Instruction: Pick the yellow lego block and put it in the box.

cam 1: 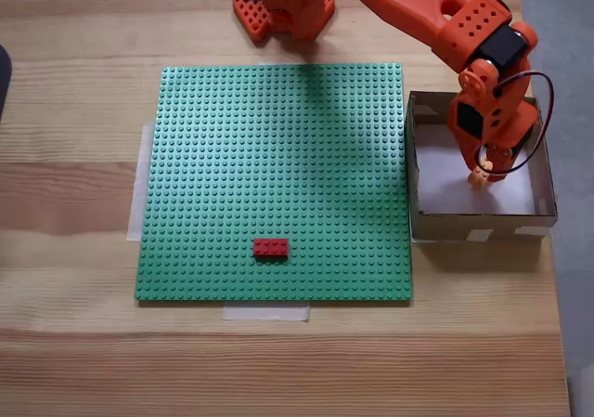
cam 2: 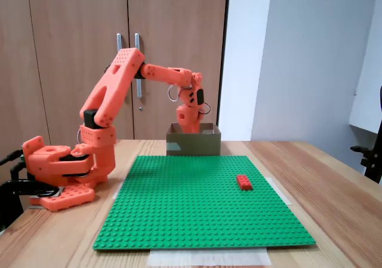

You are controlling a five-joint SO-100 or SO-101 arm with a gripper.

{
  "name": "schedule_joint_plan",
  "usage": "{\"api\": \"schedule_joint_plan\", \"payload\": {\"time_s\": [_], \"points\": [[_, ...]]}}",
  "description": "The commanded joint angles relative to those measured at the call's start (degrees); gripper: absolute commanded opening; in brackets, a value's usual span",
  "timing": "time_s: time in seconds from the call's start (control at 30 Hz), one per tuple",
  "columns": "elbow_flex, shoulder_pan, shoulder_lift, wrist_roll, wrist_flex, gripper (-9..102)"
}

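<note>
The box (cam 1: 464,223) stands to the right of the green baseplate in a fixed view; it is brown cardboard with a white floor and pale tape on its rim. My orange gripper (cam 1: 482,166) hangs inside it, pointing down. At its tips a small piece of the yellow lego block (cam 1: 477,178) peeks out, pinched between the fingers just above the box floor. In another fixed view the gripper (cam 2: 191,123) dips behind the box's front wall (cam 2: 193,144), which hides the block.
A red brick (cam 1: 270,247) (cam 2: 244,182) sits on the green baseplate (cam 1: 278,157) (cam 2: 191,208) near its front edge. The arm's base (cam 1: 283,4) (cam 2: 57,172) stands at the table's back. Bare wood surrounds the plate.
</note>
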Motion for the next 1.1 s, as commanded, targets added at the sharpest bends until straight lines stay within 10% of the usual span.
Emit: {"api": "schedule_joint_plan", "payload": {"time_s": [0.0, 1.07], "points": [[0.2, 0.2, 0.2, 1.0, -0.5, -1], [9.0, 1.0, 10.5, 5.4, -5.6, 14]]}}
